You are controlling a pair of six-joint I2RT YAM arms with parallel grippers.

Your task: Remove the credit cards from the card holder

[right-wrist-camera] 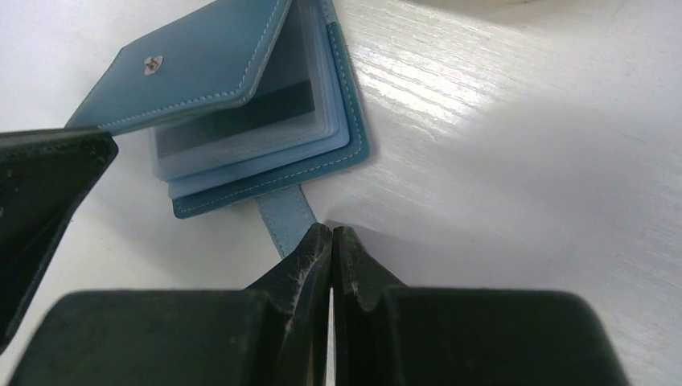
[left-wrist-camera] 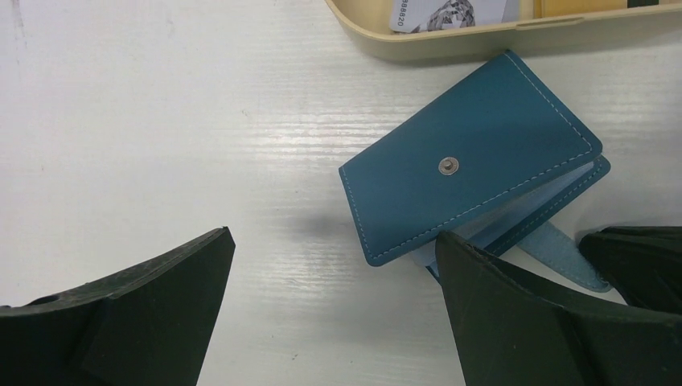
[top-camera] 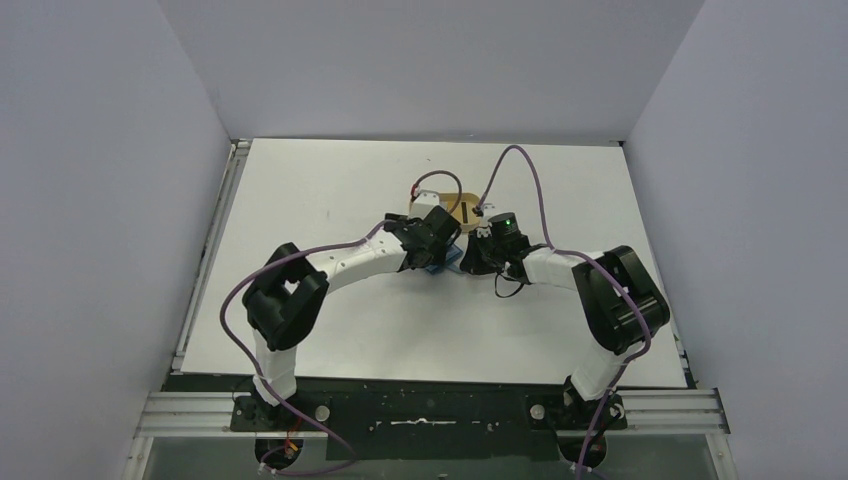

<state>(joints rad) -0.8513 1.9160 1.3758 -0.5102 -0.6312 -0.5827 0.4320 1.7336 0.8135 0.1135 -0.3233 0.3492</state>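
The teal-blue card holder [left-wrist-camera: 474, 177] lies on the white table, its cover half lifted, just in front of the tan tray. In the right wrist view the card holder [right-wrist-camera: 201, 72] shows clear sleeves, and a dark band [right-wrist-camera: 249, 108] shows through one. A whitish card [left-wrist-camera: 450, 12] and a gold-tan card [left-wrist-camera: 587, 6] lie in the tray. My left gripper [left-wrist-camera: 334, 235] is open and empty, with its right finger [left-wrist-camera: 515, 305] at the holder's near corner. My right gripper [right-wrist-camera: 331, 229] is shut, with its tips at the end of the snap tab [right-wrist-camera: 285, 213], which runs under the left finger.
The tan oval tray [left-wrist-camera: 418, 48] sits right behind the holder, and it also shows in the top view [top-camera: 462, 208]. Both grippers [top-camera: 435, 245] [top-camera: 470, 255] meet at the table's middle. Purple cables loop over the arms. Grey walls close in the table on three sides.
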